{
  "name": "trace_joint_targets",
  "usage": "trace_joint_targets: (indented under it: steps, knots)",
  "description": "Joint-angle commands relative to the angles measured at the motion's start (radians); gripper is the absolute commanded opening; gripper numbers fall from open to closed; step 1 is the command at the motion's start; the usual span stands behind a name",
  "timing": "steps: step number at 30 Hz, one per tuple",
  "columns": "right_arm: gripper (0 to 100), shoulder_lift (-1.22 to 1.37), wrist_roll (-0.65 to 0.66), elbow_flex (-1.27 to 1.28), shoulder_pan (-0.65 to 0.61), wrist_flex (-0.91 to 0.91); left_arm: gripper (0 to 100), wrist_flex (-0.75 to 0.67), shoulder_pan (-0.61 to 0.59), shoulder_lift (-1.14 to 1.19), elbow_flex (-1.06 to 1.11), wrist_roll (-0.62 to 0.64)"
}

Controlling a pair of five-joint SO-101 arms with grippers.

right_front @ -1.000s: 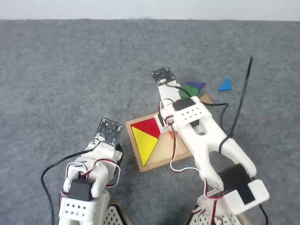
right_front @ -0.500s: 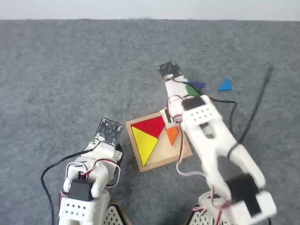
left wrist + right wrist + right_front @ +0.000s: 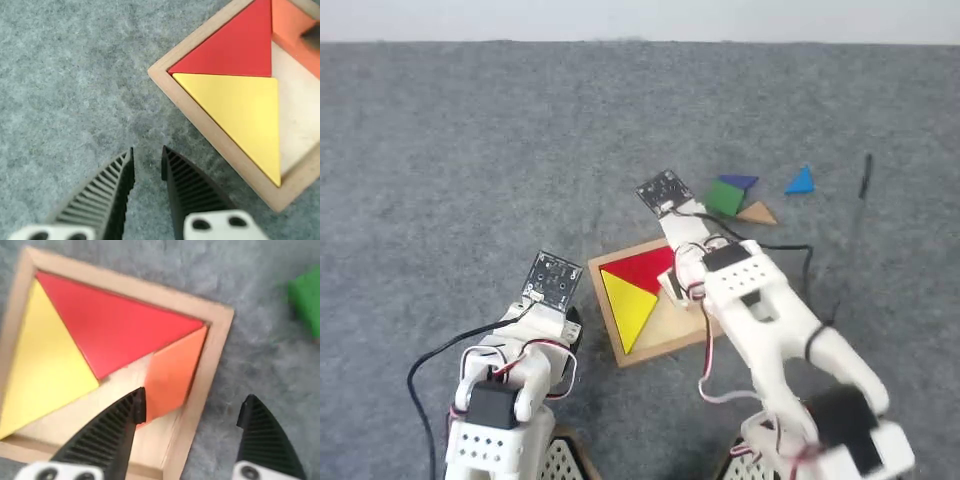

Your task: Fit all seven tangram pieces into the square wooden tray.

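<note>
The square wooden tray [image 3: 604, 312] sits on the grey carpet [image 3: 470, 140], near the middle and turned like a diamond. Three pieces are in it. The red triangle [image 3: 642, 270] lies along the far side. The yellow triangle [image 3: 628, 305] lies along the left side, and one of its shorter edges touches the red one. The orange piece [image 3: 172, 375] sits to the right of the red triangle, touching it and the tray's rim. The rest of the tray floor is bare wood.

The right gripper [image 3: 195, 395] hangs over the right part of the tray. Its fingers are wide apart and hold nothing. One finger is over the orange piece and the other is over the carpet just outside the rim.

The left gripper [image 3: 147, 150] is over the carpet, just left of the tray and a bit nearer. Its fingers are almost together, with just a thin strip of carpet between them, and they hold nothing.

Four pieces lie on the carpet beyond the tray, to the far right: a green piece [image 3: 725, 196], a dark blue piece [image 3: 738, 181] touching it, a tan triangle [image 3: 758, 212] just beside the green one, and a small blue triangle [image 3: 801, 182] a little apart on the right.
</note>
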Motion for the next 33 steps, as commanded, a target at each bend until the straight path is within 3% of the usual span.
trace_joint_targets:
  steps: [1, 12, 18, 23, 33]
  knots:
    - [29.2, 0.067, 0.025, -0.087, 0.002, -0.021, 9, 0.005, 0.002, -0.002, -0.007, 0.006]
    - [29.2, 0.113, 0.051, -0.132, 0.082, -0.021, 9, 0.005, 0.002, -0.002, -0.007, 0.006]
    - [29.2, -0.087, 0.051, -0.206, 0.127, 0.068, 9, 0.005, 0.002, -0.002, -0.007, 0.006]
    - [29.2, -0.177, 0.009, -0.250, 0.263, 0.114, 9, 0.005, 0.002, -0.002, -0.007, 0.006]
    - [29.5, 0.171, -0.014, -0.615, 0.309, 0.242, 9, 0.005, 0.002, -0.002, -0.007, 0.006]
